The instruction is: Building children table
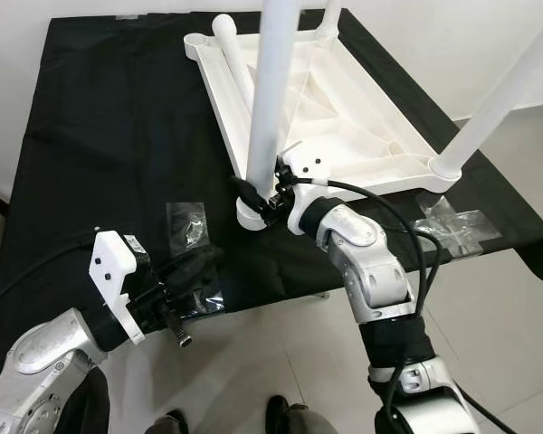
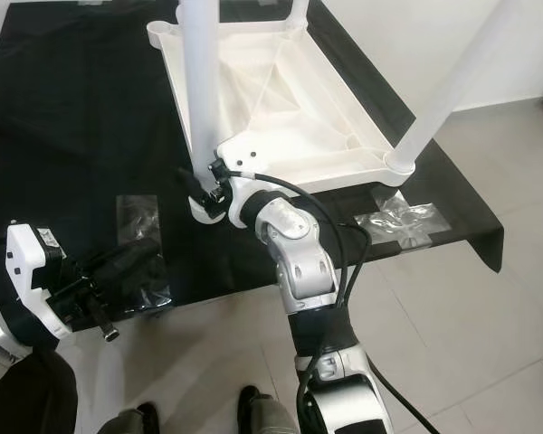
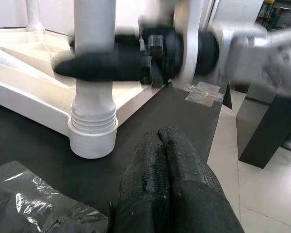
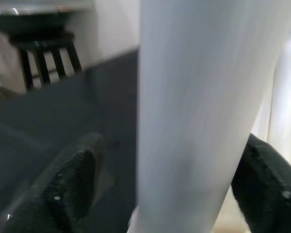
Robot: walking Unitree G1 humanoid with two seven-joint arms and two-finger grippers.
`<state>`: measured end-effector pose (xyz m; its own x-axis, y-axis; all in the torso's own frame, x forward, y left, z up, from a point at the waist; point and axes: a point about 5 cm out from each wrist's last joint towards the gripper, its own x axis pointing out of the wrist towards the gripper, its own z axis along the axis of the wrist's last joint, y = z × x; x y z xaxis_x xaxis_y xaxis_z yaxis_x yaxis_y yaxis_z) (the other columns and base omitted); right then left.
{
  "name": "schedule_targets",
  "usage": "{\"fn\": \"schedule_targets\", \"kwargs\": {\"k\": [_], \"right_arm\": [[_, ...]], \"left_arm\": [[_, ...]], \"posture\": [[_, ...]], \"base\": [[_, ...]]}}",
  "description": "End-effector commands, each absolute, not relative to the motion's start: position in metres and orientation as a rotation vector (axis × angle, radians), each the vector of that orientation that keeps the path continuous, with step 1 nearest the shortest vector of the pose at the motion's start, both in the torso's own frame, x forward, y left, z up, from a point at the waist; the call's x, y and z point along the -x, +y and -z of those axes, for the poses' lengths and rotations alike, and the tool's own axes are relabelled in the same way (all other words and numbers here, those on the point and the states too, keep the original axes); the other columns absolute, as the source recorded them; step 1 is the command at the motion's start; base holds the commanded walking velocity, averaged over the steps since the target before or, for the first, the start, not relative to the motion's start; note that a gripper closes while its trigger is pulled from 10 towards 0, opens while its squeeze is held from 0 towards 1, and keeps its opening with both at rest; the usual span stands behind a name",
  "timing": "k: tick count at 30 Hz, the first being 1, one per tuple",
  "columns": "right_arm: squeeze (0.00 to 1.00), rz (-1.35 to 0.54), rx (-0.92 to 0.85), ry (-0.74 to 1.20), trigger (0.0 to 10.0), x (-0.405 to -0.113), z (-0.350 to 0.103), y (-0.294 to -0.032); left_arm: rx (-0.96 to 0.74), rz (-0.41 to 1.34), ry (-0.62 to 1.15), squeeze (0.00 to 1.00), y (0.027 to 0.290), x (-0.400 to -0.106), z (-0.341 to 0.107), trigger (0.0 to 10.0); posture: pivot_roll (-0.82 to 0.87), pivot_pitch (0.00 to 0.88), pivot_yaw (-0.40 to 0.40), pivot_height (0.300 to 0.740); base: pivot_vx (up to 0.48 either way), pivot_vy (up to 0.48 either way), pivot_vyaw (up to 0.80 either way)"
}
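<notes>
Straddling the smooth white plastic leg tube (image 1: 270, 99), your right gripper (image 1: 259, 193) sits just above the leg's threaded collar, one black finger on either side; whether the pads actually press the tube you cannot tell from the wrist view, so treat it as a loose cradle. That low position probably serves to turn or steady the leg in its corner socket. The white moulded plastic tabletop (image 1: 344, 117) lies upside down on the black cloth-covered table (image 1: 100, 136), ribs facing up, with other legs standing at further corners. Your left gripper (image 3: 166, 160) rests with fingers pressed together, near the leg's base, beside a crinkled clear plastic bag (image 1: 188, 222).
</notes>
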<state>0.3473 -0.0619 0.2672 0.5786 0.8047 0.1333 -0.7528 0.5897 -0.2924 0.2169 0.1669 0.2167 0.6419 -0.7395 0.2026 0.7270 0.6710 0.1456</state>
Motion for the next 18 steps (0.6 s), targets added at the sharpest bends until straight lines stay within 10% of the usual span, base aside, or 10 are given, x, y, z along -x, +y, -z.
{"fn": "schedule_targets", "kwargs": {"k": [1, 2, 17, 18], "right_arm": [[0.45, -1.014, 0.228, -0.287, 10.0, -0.344, -0.268, -0.060], [0.00, -1.072, 0.292, -0.303, 10.0, -0.344, -0.269, -0.062], [0.00, -1.528, 0.314, -0.276, 10.0, -0.353, -0.290, -0.076], [0.00, -1.546, 0.304, -0.275, 2.8, -0.355, -0.293, -0.076]], "left_arm": [[-0.059, 0.848, -0.244, 0.00, 0.165, -0.214, -0.213, 10.0], [-0.059, 0.848, -0.243, 0.00, 0.165, -0.214, -0.213, 10.0], [-0.068, 0.838, -0.247, 0.00, 0.167, -0.212, -0.215, 10.0], [-0.068, 0.837, -0.246, 0.00, 0.167, -0.212, -0.216, 10.0]], "posture": [[0.06, 0.271, -0.127, 0.740], [0.07, 0.270, -0.128, 0.740], [0.10, 0.275, -0.127, 0.740], [0.11, 0.276, -0.125, 0.740]], "base": [[0.000, 0.000, 0.00], [0.000, 0.000, 0.00], [0.000, 0.000, 0.00], [0.000, 0.000, 0.00]]}}
